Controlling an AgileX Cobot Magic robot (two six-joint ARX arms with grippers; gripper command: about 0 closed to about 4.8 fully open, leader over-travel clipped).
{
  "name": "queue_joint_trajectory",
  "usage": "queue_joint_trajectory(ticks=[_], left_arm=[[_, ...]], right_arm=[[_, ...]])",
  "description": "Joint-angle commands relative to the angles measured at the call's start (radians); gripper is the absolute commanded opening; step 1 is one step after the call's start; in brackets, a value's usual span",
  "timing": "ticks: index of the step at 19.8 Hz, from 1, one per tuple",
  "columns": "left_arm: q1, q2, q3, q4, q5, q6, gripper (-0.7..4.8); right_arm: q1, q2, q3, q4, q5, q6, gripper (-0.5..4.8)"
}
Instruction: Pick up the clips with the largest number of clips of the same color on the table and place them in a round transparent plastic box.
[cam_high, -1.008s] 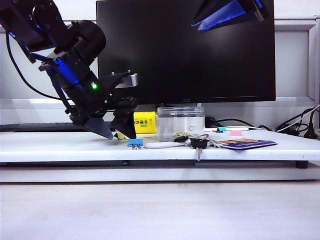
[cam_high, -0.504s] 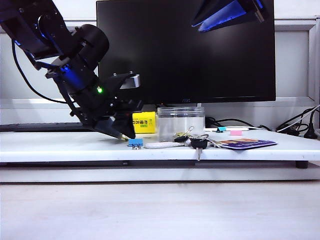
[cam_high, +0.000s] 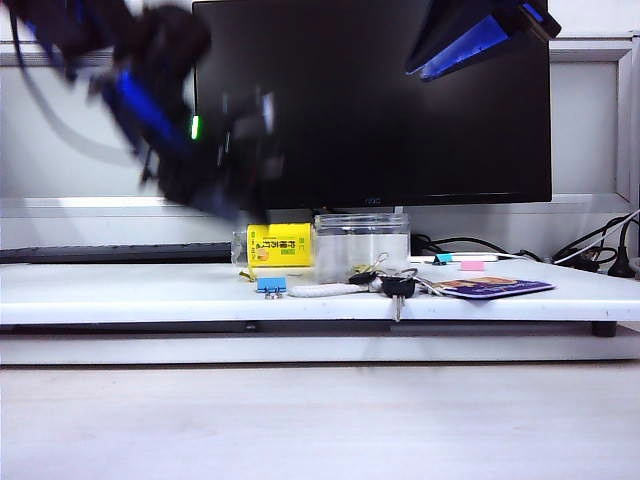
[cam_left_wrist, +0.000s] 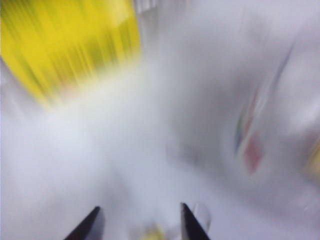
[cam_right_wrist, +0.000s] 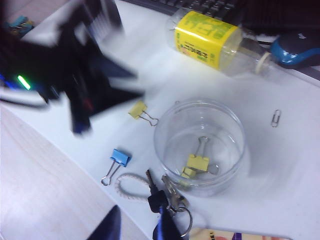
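Blurred left pincer (cam_high: 225, 195) above table (cam_high: 150, 290).

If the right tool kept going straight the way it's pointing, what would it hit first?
Probably the bunch of keys just ahead of the right tool, before the round transparent plastic box; depth is unclear.

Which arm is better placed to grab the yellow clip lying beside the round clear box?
Left, probably: the left tool hangs near that clip, while the right tool sits high above the box.

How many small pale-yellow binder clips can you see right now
3, maybe 4: two pale-yellow binder clips inside the round transparent plastic box, one on the table beside it, and a yellow blur between the left gripper's fingertips may be another.
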Motion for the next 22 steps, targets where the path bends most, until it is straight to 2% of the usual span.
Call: queue_joint_trajectory(ticks=[1, 4, 5, 6, 10, 11, 12, 15, 17, 21, 22], left_arm=[[0.0, -0.007, 0.074, -0.102, 0.003, 0.001, 2.06], [0.0, -0.007, 0.087, -0.188, 0.05, 0.025, 2.3], [0.0, -0.007, 0.087, -0.216, 0.09, 0.078, 2.94], [0.0, -0.007, 0.087, -0.26, 0.141, 0.192, 4.15], [0.001, -0.007, 0.088, -0.306, 0.116, 0.412, 4.14], [0.008, -0.007, 0.088, -0.317, 0.092, 0.517, 4.12], [0.009, -0.007, 0.088, -0.323, 0.071, 0.585, 4.05], [0.031, -0.007, 0.089, -0.329, 0.032, 0.714, 3.94], [0.077, -0.007, 0.089, -0.352, 0.1, 0.791, 3.39], [0.128, -0.007, 0.122, -0.462, 0.337, 0.81, 3.39], [0.129, -0.007, 0.139, -0.48, 0.357, 0.818, 3.39]], right_arm=[[0.0, -0.005, 0.004, 0.003, 0.055, -0.003, 1.04], [-0.001, -0.005, 0.003, -0.02, 0.099, -0.005, 1.04], [-0.001, -0.005, 0.003, -0.021, 0.097, -0.006, 1.04], [-0.001, -0.005, 0.004, -0.02, 0.093, -0.007, 1.04], [-0.001, -0.007, 0.004, -0.03, 0.086, -0.006, 1.04], [-0.001, -0.007, 0.003, -0.042, 0.086, -0.007, 1.04], [-0.001, -0.007, 0.003, -0.05, 0.082, -0.007, 1.03], [-0.001, -0.008, 0.003, -0.068, 0.079, -0.022, 1.03], [-0.001, -0.011, 0.003, -0.081, 0.077, -0.026, 1.03], [-0.001, -0.021, 0.004, -0.087, 0.063, -0.032, 1.03], [-0.001, -0.023, 0.004, -0.087, 0.063, -0.032, 1.03]])
